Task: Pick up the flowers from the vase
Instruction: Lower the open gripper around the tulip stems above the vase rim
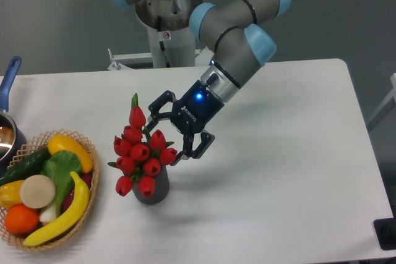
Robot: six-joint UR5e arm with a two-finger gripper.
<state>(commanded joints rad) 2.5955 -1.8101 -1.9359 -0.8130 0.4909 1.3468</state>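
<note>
From my seat at the controls I see the gripper (163,135) with its two black fingers spread wide, nothing between them, set right against the upper right side of the flowers (142,154). One fingertip (150,119) sits just beside the tallest bud near the top of the bunch, and the other one reaches the red bud on the bunch's right edge; I cannot tell whether either actually touches a petal. A blue light glows on the gripper body, and the arm (232,35) slants down to it from the upper right, grey with pale blue joint caps. The flowers, red tulip buds with green leaves, stand upright in the vase (152,190), spilling wider than its mouth; the vase is small, dark grey and ribbed, and it stands on the white table (291,171) left of centre. Well to the left of it a wicker basket (86,197) holds a banana, an orange, a cucumber, a leafy green and other produce. At the far left edge I see part of a metal pot with a blue handle (9,77) pointing up and away.
</note>
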